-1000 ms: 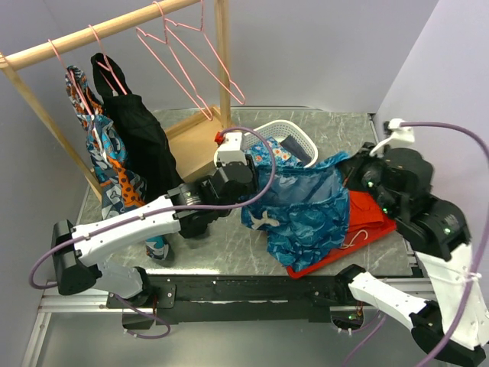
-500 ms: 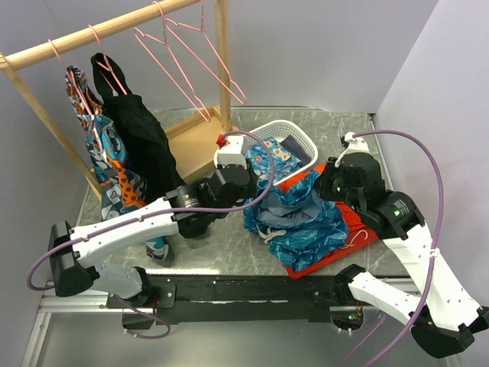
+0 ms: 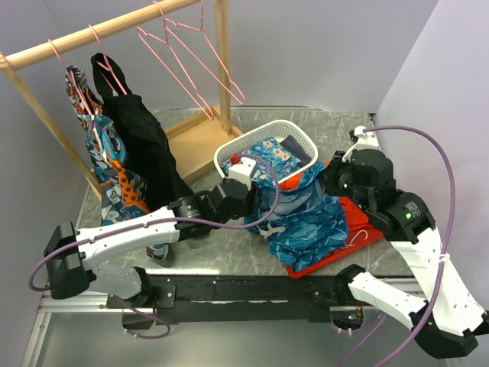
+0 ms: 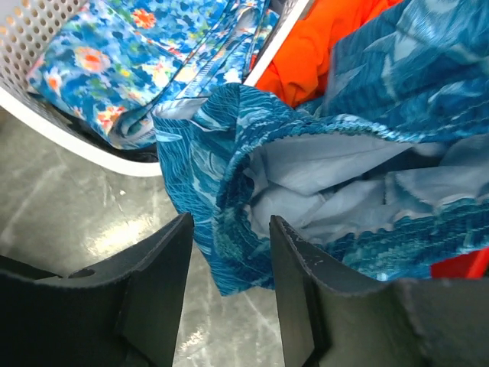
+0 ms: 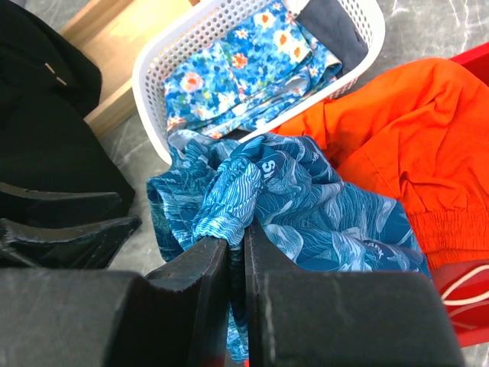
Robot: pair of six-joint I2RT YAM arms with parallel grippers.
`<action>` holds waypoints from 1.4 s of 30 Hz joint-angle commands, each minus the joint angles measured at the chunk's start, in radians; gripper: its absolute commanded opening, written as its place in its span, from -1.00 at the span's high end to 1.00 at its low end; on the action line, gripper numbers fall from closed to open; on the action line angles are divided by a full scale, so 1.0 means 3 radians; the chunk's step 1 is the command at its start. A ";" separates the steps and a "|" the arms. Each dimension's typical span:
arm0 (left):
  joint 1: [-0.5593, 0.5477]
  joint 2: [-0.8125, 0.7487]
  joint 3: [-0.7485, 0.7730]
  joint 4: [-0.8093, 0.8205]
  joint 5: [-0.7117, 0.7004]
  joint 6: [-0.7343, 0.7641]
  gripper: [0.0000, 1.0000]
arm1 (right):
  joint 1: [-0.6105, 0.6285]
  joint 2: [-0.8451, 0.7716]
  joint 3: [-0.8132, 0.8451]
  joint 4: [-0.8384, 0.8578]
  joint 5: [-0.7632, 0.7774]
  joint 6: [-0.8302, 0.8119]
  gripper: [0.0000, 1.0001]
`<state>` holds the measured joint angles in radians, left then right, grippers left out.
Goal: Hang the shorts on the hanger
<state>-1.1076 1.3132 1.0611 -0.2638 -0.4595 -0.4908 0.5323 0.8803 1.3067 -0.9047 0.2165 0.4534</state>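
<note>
The step in hand looks like getting a second hold on the waistband so the shorts (image 3: 306, 218) can be lifted and spread. They lie bunched on the right half of the table (image 3: 344, 126), just before the near rim of the white basket (image 3: 229, 149), and they drape over an orange garment (image 3: 363, 218).

The right gripper (image 5: 237, 245) has its jaws pressed almost together, pinching a raised fold of the shorts. The left gripper (image 4: 229, 222) has its jaws spread, with a gathered lip of waistband hanging between them but not clamped.

To do this well, the left jaws should probably push further onto the elastic edge before closing, so they catch the band and not a loose ply of the pale lining. The two holds should then draw apart along the band and rise, leaving the orange garment behind.

The pink hangers hang well apart from them on the wooden rail (image 3: 92, 34) at the far left corner.

The waistband runs roughly left to right between the two grippers, its opening turned toward the left one. The long axis seems to trail from there toward the table's near edge, though the bunching hides the leg hems.
</note>
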 commanded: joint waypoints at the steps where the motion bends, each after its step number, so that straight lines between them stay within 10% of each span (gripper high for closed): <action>1: 0.0046 0.0239 0.0271 0.0092 0.0028 0.0352 0.01 | 0.0020 0.0001 0.0190 0.0055 0.0015 -0.0049 0.69; 12: 0.0200 0.0838 0.0819 0.0133 0.0004 0.0659 0.11 | 0.0015 -0.0004 0.0134 0.0035 -0.0036 -0.0074 0.69; 17: 0.0266 0.0818 0.0911 0.0011 -0.0278 0.0511 0.98 | 0.0015 -0.0050 0.0022 0.0060 0.0020 -0.0059 0.63; 27: 0.0256 0.0343 0.1622 -0.1058 -0.0519 -0.0153 0.98 | 0.0015 -0.0173 -0.1220 0.0535 0.0168 0.0467 -0.18; 42: 0.0251 0.0505 0.2277 -0.1539 -0.0503 -0.0322 0.98 | 0.0581 -0.0970 -0.2049 0.0796 -0.0083 0.1085 -0.43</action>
<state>-1.0290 1.4372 1.6699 -0.6933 -0.5858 -0.5678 0.5816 0.6476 0.7422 -0.7349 0.2096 0.6769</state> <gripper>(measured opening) 0.030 0.711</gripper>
